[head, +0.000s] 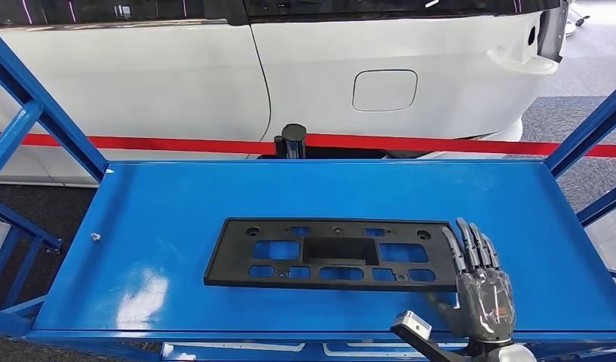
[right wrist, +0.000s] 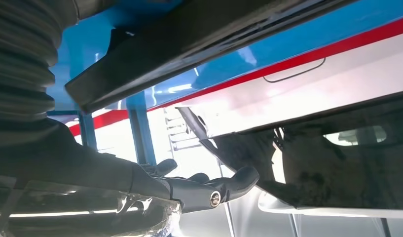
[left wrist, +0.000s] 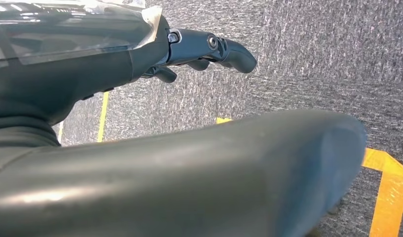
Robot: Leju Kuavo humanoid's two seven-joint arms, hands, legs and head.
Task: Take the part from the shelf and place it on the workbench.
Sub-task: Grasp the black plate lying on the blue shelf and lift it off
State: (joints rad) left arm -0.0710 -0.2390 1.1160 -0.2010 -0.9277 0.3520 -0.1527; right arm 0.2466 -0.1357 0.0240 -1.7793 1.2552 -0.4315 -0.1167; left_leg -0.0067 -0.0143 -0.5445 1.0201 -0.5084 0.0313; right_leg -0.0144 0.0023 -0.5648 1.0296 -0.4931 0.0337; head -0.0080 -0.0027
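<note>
A flat black plastic part (head: 331,254) with several cut-outs lies on the blue shelf (head: 176,196), near its front middle. My right hand (head: 482,283) is at the part's right end, its fingers stretched out straight over that end and holding nothing. In the right wrist view the part's dark edge (right wrist: 189,44) runs across with a gap between it and my fingers (right wrist: 214,190). My left hand (left wrist: 209,49) hangs over grey carpet, its fingers loosely extended and holding nothing.
Blue frame posts (head: 33,113) rise at both sides of the shelf. Behind it stand a white car (head: 365,68), a red barrier tape (head: 176,143) and a black post top (head: 293,138). A small screw (head: 96,237) lies at the shelf's left. Yellow floor lines (left wrist: 386,187) mark the carpet.
</note>
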